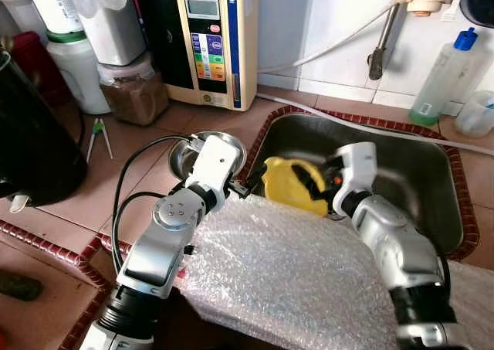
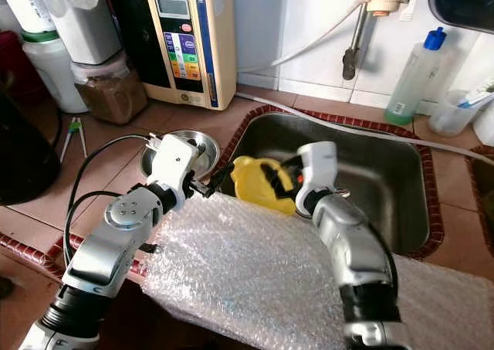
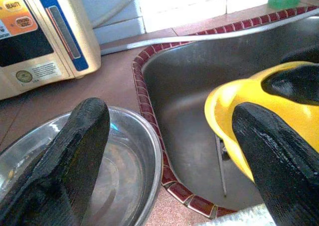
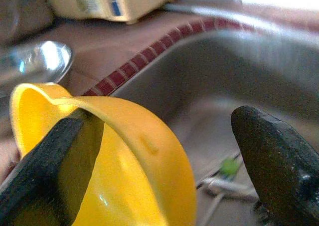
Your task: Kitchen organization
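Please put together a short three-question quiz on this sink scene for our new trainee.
1. True or false: the yellow bowl is above the sink bottom.
2. What stands on the counter just left of the sink rim? A) steel bowl B) frying pan C) kettle
3. Fill in: the front counter edge under both arms is covered with ____.

Key:
1. True; the right claw has one finger inside the bowl and one outside, fingers apart.
2. A, the steel bowl, below the open left claw.
3. Bubble wrap.

Bright daylight, blown-out glare behind, right wrist view blurred
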